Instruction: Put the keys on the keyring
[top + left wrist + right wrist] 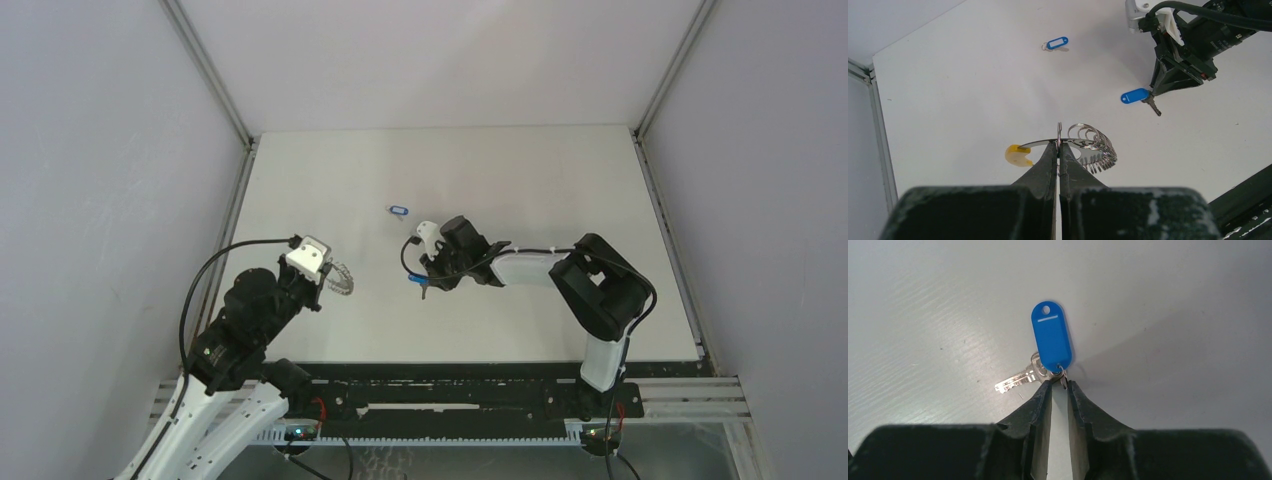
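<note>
Blue tags pick out both keys on the white tabletop point(520, 170) from above. The far key point(399, 210) lies alone mid-table. The near key point(415, 281) sits right at the tips of the right claw point(424, 284), which reaches in low from the right. The left claw point(330, 282) holds the keyring point(343, 279) off to the left, well apart from both keys. Left wrist: the claw is pressed together on the keyring's flat band, with the yellow end point(1017, 155) on one side and a bunch of small silver loops point(1090, 140) on the other; neither key is on it. Right wrist: the claw's fingers are parted a crack with the near key's split ring point(1063, 376) between the tips. The blue tag point(1052, 340) and blade point(1018, 381) appear to lie on the tabletop, so the key looks loose rather than pinched, though that's not certain. Step, as I judge it: getting the first key in hand, with nothing threaded yet. The next move calls for a firm pinch at the split ring or key head and a clean lift. After that comes a carry across to the keyring and fine alignment of that tiny ring with the band while the left claw keeps it steady.
</note>
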Tool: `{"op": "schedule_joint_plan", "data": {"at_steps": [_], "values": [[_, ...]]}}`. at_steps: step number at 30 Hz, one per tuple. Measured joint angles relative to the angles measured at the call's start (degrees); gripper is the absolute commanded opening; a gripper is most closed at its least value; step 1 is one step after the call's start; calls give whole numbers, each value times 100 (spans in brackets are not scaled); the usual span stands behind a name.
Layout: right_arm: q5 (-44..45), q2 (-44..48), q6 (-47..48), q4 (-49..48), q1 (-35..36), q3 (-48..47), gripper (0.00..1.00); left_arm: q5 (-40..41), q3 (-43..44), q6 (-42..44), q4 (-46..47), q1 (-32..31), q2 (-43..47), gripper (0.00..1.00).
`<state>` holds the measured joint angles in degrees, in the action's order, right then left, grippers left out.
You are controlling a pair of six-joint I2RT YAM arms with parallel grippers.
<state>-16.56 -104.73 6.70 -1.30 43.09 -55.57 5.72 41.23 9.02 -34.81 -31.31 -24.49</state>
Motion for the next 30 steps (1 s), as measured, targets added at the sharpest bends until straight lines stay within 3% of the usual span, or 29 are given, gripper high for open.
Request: {"op": "schedule_joint_plan", "data": {"at_steps": [7,19,30], "values": [[-323,-31,350,66,-146,-42,25,-9,0,0,0,0,0,0],[-1023,-240,1130,413,-306,-358,25,-15,0,0,0,0,0,0],[-1329,-450,1434,796,-374,-704,12,-20,0,0,0,0,0,0]]}}
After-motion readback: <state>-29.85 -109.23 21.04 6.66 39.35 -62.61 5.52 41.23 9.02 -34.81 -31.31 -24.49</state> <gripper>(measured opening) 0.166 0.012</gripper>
